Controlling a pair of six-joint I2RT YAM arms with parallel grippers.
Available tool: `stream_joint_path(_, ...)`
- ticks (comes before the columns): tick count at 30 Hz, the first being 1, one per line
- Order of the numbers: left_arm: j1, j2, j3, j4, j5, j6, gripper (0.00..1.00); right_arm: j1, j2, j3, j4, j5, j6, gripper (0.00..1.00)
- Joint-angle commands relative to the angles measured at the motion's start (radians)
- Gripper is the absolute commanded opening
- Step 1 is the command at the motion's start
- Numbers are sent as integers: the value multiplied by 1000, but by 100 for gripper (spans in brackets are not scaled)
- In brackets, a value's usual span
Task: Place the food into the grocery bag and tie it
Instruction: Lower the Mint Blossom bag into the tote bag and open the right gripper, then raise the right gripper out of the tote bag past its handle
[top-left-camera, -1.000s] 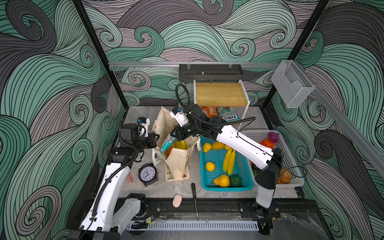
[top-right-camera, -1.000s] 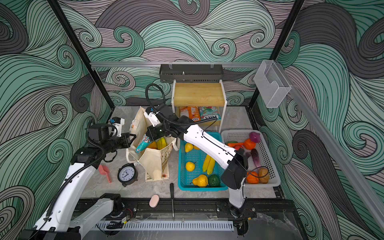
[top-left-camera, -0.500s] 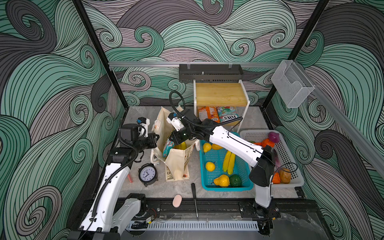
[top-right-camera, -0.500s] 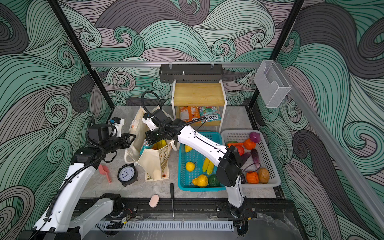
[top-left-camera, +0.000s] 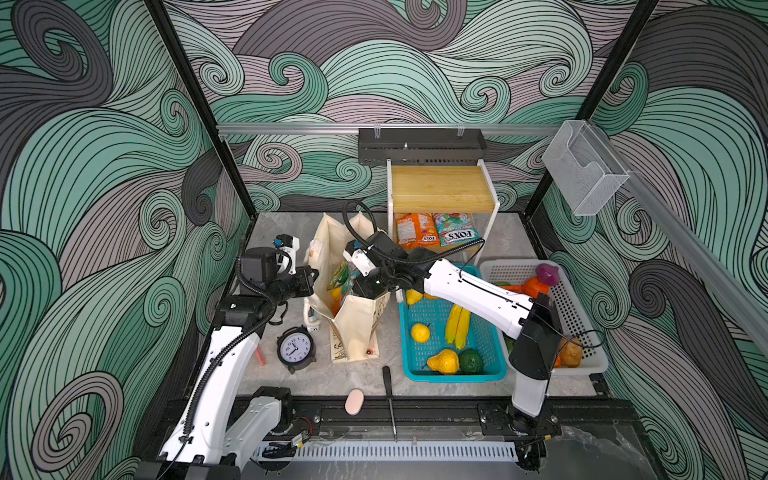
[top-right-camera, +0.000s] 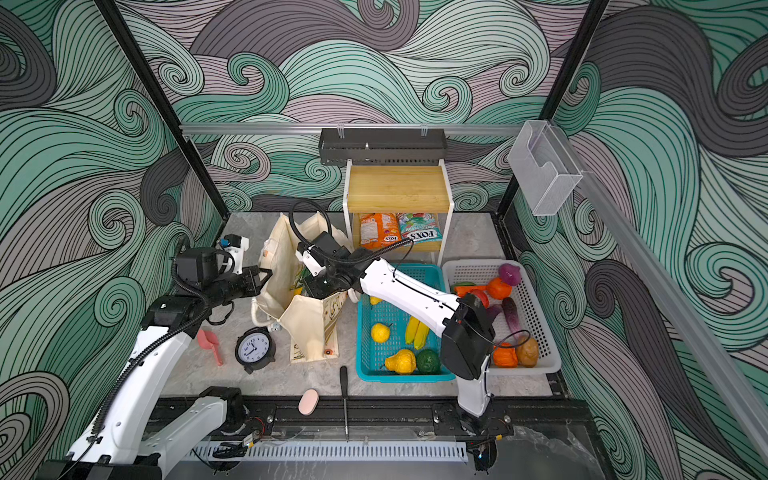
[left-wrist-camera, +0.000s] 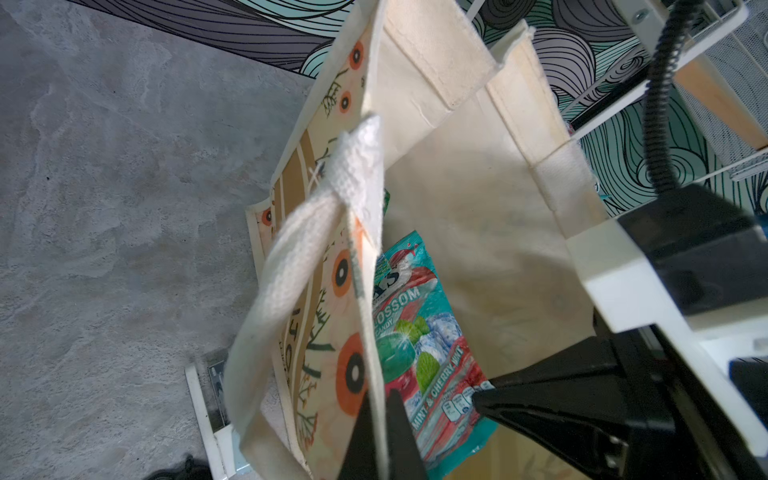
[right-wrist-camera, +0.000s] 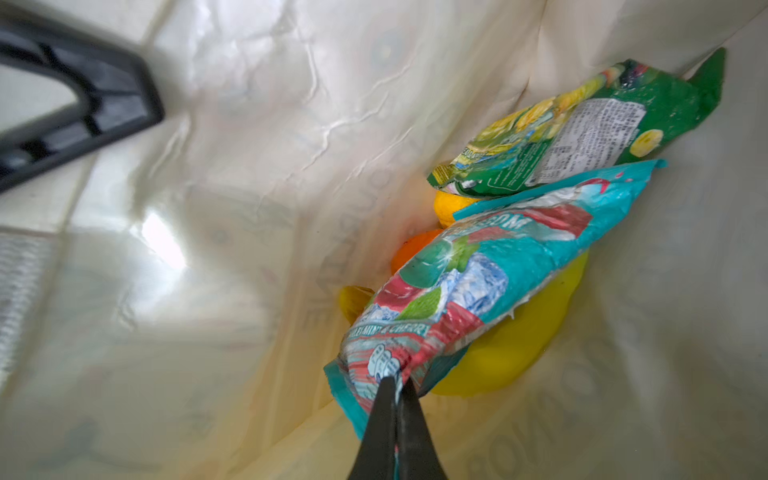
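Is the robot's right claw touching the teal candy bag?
Touching. The right wrist view shows the right gripper, jaws shut on a corner of the teal candy packet.

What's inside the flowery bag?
Inside the bag: a teal candy packet pinched by the right claw, a green packet, yellow fruit and something orange. The packets cover whatever lies underneath.

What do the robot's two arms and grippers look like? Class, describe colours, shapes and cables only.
The left arm and right arm both have glossy white link shells with black joint housings. Black corrugated cables run along each. The left gripper and right gripper have slim black wedge-shaped fingers tapering to points.
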Motion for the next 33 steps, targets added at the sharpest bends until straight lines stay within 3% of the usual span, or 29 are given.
stream_joint_path(1, 3, -13, 8, -3, 0, 13, 0, 6, -26, 14, -85, 74, -58, 9)
stream_joint_path(12, 3, -13, 7, -2, 3, 11, 0, 18, -59, 64, -172, 239, -85, 49)
stream_joint_path(14, 3, -13, 7, -2, 3, 11, 0, 22, -84, 72, -171, 274, -80, 78)
stream_joint_path(18, 3, -16, 8, -2, 2, 11, 0, 21, -152, 72, -170, 339, -63, 98)
stream_joint_path(22, 3, -19, 8, -2, 0, 10, 0, 16, -221, 56, -160, 396, -40, 99)
stream_joint_path(28, 3, -19, 7, 0, 4, 7, 0, -43, -290, -38, -86, 364, 56, 98)
stream_joint_path(33, 3, -17, 5, 6, 18, 1, 0, -81, -272, -103, -44, 318, 149, 78)
